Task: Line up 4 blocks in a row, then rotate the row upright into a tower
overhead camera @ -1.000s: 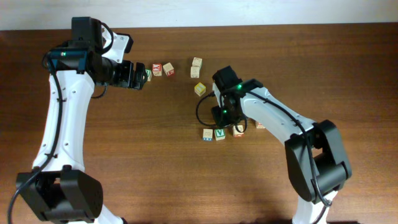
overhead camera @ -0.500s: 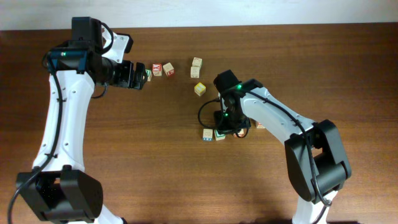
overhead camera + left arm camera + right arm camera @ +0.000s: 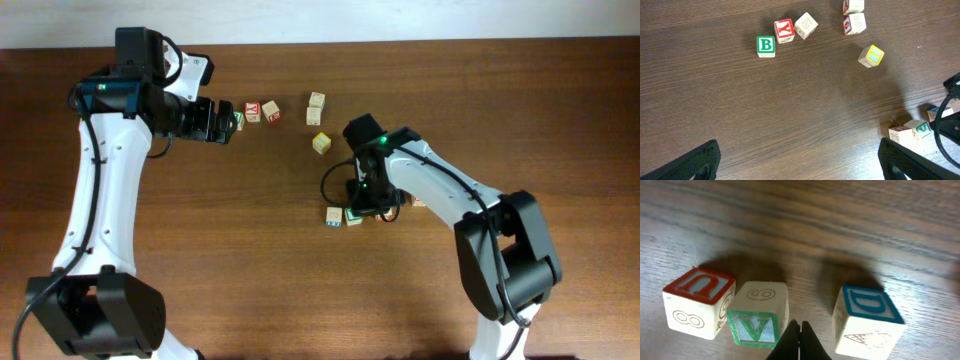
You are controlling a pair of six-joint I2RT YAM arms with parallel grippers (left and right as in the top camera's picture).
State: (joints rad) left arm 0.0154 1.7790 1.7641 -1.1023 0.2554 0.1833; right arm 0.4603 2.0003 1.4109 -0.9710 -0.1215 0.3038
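Camera overhead: my left gripper [image 3: 228,121] hangs spread wide and empty near the B block [image 3: 238,120], toward the far side of the table [image 3: 200,260]. My right gripper [image 3: 347,209] is down among the task cubes mid-table, where the blue block [image 3: 334,216], V block [image 3: 353,215] and red block [image 3: 384,212] sit in a row.

Left wrist: both fingers [image 3: 700,162] stand far apart, with the yellow block [image 3: 871,55] ahead.

Right wrist: the jaws are pinched together on nothing. Their tips sit low between the V block and the blue block, close to the V block's edge. The red block sits right beside the V block's other side.
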